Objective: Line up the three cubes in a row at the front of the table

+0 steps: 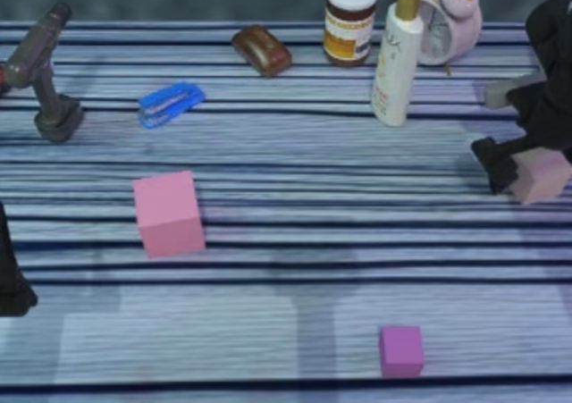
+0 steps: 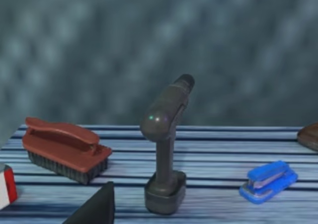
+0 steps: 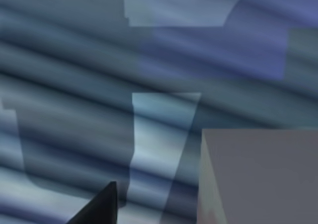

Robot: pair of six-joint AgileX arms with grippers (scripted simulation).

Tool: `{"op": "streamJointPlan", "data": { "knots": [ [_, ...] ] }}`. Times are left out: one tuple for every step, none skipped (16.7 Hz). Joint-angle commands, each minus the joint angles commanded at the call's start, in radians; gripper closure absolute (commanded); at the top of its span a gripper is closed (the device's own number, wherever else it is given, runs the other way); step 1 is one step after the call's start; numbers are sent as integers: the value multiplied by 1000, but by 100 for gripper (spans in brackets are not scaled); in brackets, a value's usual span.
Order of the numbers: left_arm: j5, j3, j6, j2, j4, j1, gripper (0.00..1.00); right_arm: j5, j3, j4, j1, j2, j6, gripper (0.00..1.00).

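The large pink cube (image 1: 167, 214) rests left of centre on the striped table (image 1: 295, 153). Near the front edge, right of centre, sits the small magenta cube (image 1: 401, 350). The peach cube (image 1: 543, 176) is at the far right, and my right gripper (image 1: 525, 172) is open around it. One dark finger (image 1: 497, 163) stands on the cube's left side; the other is hidden. In the right wrist view that finger (image 3: 99, 208) stays apart from the cube (image 3: 258, 177). My left gripper (image 1: 11, 289) is parked open at the left edge.
Along the back stand a grey drill (image 1: 45, 72), a blue stapler (image 1: 170, 104), a brown rounded block (image 1: 262, 49), a jar (image 1: 349, 19), a lotion bottle (image 1: 396, 63) and a pink alarm clock (image 1: 447, 14). A red-brown brush (image 2: 64, 149) shows in the left wrist view.
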Motion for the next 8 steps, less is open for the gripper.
{"op": "streamJointPlan", "data": {
  "knots": [
    [0, 0, 0, 0, 0, 0, 0, 0, 0, 0, 0, 0, 0, 15],
    [0, 0, 0, 0, 0, 0, 0, 0, 0, 0, 0, 0, 0, 23],
    [0, 0, 0, 0, 0, 0, 0, 0, 0, 0, 0, 0, 0, 30],
    [0, 0, 0, 0, 0, 0, 0, 0, 0, 0, 0, 0, 0, 38],
    [0, 0, 0, 0, 0, 0, 0, 0, 0, 0, 0, 0, 0, 45],
    [0, 0, 0, 0, 0, 0, 0, 0, 0, 0, 0, 0, 0, 53],
    [0, 0, 0, 0, 0, 0, 0, 0, 0, 0, 0, 0, 0, 60],
    [0, 0, 0, 0, 0, 0, 0, 0, 0, 0, 0, 0, 0, 68]
  ]
}}
